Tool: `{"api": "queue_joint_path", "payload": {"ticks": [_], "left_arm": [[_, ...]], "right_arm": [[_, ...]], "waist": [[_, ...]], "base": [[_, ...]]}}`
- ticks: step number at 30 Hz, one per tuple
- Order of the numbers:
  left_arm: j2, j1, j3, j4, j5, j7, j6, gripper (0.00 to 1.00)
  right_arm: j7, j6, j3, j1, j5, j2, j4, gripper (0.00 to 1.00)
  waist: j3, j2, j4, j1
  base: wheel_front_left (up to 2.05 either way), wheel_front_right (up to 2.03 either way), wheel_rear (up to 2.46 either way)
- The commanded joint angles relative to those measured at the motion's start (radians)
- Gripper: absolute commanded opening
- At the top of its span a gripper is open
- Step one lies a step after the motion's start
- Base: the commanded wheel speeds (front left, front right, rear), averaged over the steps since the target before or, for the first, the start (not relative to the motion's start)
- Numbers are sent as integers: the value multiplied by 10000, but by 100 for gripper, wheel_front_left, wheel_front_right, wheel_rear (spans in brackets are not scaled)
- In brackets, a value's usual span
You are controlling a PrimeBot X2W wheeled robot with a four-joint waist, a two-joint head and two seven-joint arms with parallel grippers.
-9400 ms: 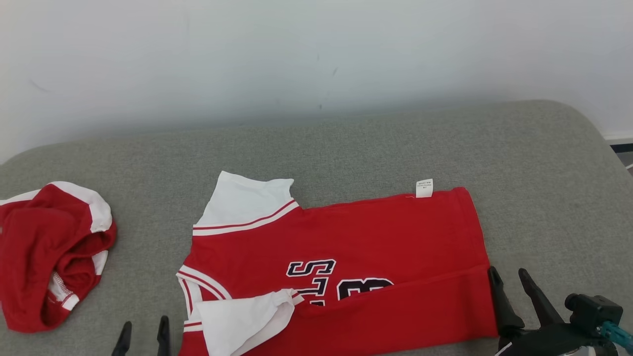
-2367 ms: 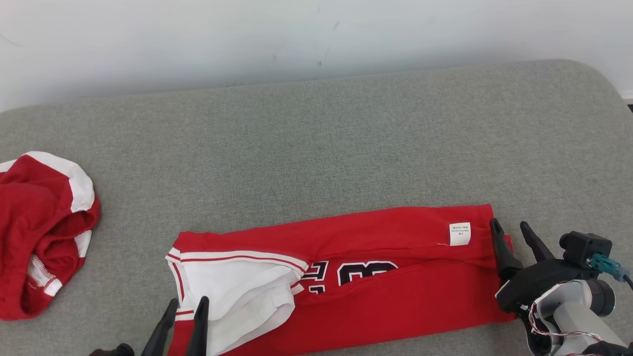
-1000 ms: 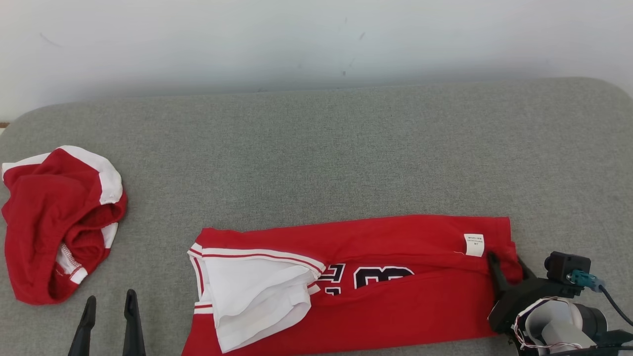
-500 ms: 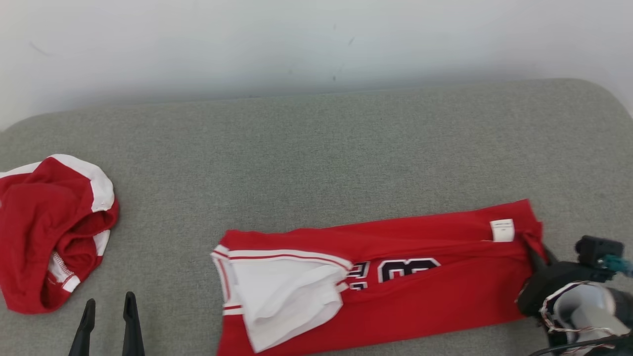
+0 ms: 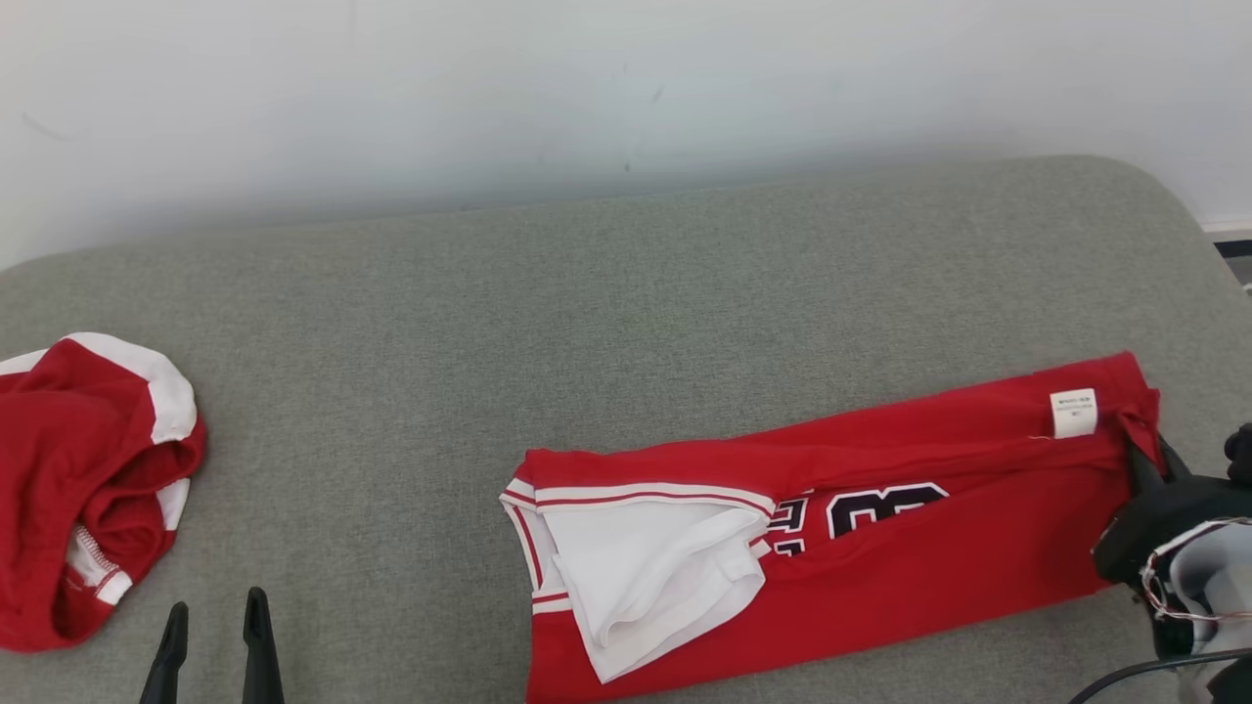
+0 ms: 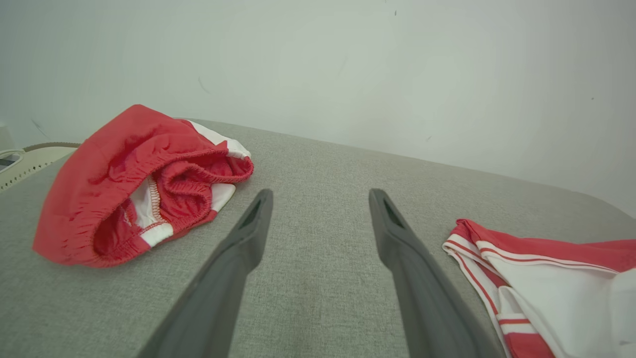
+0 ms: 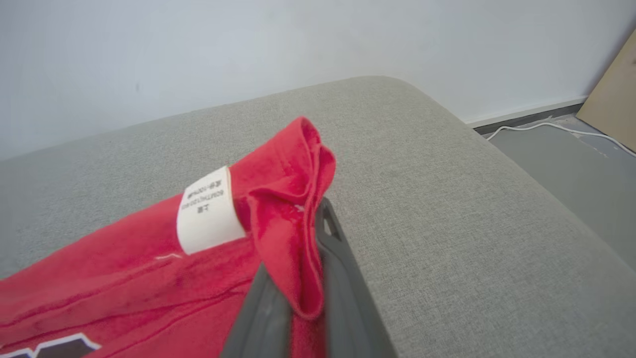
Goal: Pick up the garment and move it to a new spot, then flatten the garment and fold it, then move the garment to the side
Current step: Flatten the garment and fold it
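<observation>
- right wrist view: the right hand (image 7: 308,228) is clamped narrow on the bunched hem corner of the folded red jersey (image 7: 124,268), just beside its white care label (image 7: 206,211), lifting that corner off the grey surface (image 7: 447,174).
- the jersey lies slanted near the surface's right edge, collar end trailing toward the middle, likely so the fold drags aside as one bundle.
- the left hand (image 5: 210,636) waits wide and empty at the front edge, near the red shorts (image 5: 88,479).
- a second earlier the right hand stood wide at the hem; the gap between jersey and shorts has since grown.
</observation>
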Motion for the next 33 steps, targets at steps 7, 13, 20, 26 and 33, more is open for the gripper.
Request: {"api": "queue_joint_path", "payload": {"ticks": [7,13,20,26,33], "left_arm": [[1,139,82,-22,-155,-37,55,100],[0,118,86,-6,-121,-37,33,100],[1,35,34,20,-145,-37,9,100],[1,-89,9,91,-174,-38,-27,100],[1,-133,-76,175,-216,-38,4,100]], "right_arm": [[478,-10,547,426,1284,384,-1654,0],[1254,-8,1364,862,2555,305,-3697,0],[1958,-6,2169,1299,3866,328,-5803,0],[2195,-6,2649,1457,4423,463,-6819,0],[2372,-5,3274,1490,4803,752,-7706,0]], "waist": [[5,0,-222,0],[-7,0,-296,0],[17,0,-197,0],[35,0,-28,0],[15,0,239,0]], "base": [[0,0,0],[0,0,0],[0,0,0],[0,0,0],[0,0,0]]}}
